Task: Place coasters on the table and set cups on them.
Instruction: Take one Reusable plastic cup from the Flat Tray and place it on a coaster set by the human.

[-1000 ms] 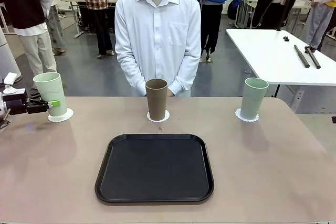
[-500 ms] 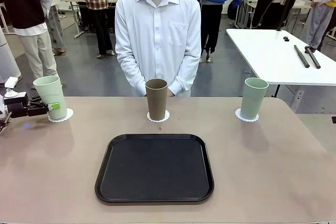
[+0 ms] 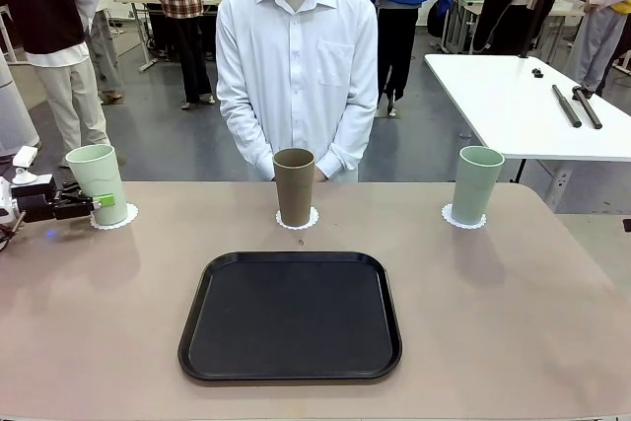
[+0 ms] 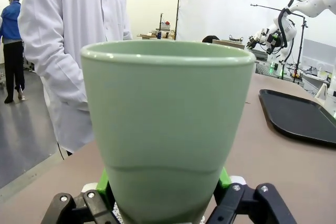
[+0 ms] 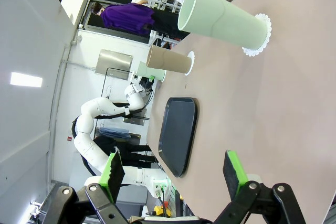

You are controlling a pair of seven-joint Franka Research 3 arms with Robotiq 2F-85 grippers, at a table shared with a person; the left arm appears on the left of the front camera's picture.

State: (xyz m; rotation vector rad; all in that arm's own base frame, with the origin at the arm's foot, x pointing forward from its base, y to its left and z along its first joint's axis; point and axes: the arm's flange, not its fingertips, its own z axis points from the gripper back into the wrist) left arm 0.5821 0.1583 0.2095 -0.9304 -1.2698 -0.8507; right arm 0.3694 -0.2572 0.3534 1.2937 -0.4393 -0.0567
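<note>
Note, operator, that your three cups each stand on a coaster beyond the black tray: the tan cup straight behind it, one mint cup off its far right corner, the other mint cup far left. Your left gripper brackets that cup, fingers spread, gripping nothing. Your right gripper gapes empty.

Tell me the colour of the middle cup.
Tan-brown. The middle cup shows best in the front view, standing on its white coaster.
</note>
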